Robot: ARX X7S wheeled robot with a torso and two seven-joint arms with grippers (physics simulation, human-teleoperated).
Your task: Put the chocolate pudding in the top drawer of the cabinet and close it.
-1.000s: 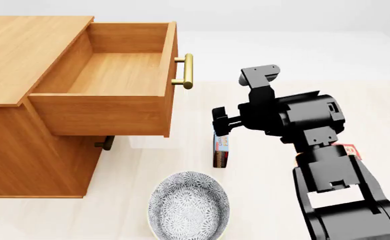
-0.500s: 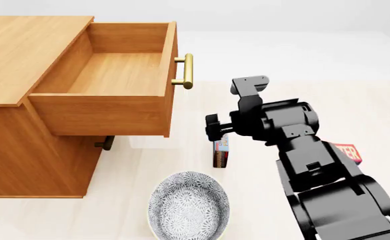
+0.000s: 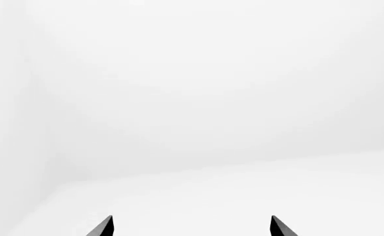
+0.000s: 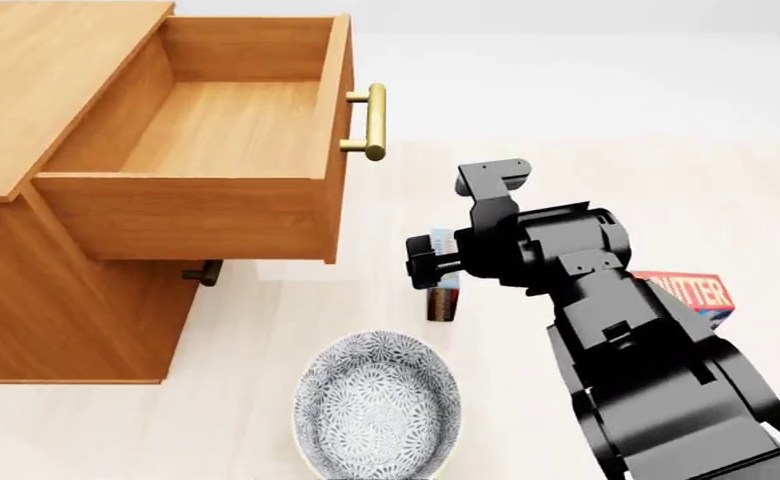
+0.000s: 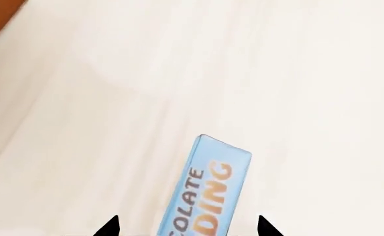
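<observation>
The cabinet (image 4: 43, 290) stands on the pale tabletop (image 4: 564, 120) with the top drawer (image 4: 203, 150) pulled well out, its inside bare wood and its brass bar handle (image 4: 370, 122) facing the robot's right arm. Below it the lower drawer is shut, and only a bit of its handle (image 4: 203, 273) peeks out from under the open one. The chocolate pudding (image 4: 441, 285) lies lengthwise on the tabletop, between the cabinet and the arm, apart from the drawer and not yet in it. The right claw (image 5: 186, 227) hangs right over the box: in the right wrist view the two dark fingertips (image 5: 108, 227) sit either side of the blue face with its orange lettering, spread wider than the box and not touching it, so the claw is released. From the head view the arm's black body hides much of the pudding. A patterned grey bowl (image 4: 377, 405) sits nearer the robot, just in front of the pudding. A red butter box (image 4: 690, 292) shows partly behind the arm. The left claw (image 3: 190, 226) points at blank white surroundings, its tips set wide apart and holding nothing.
</observation>
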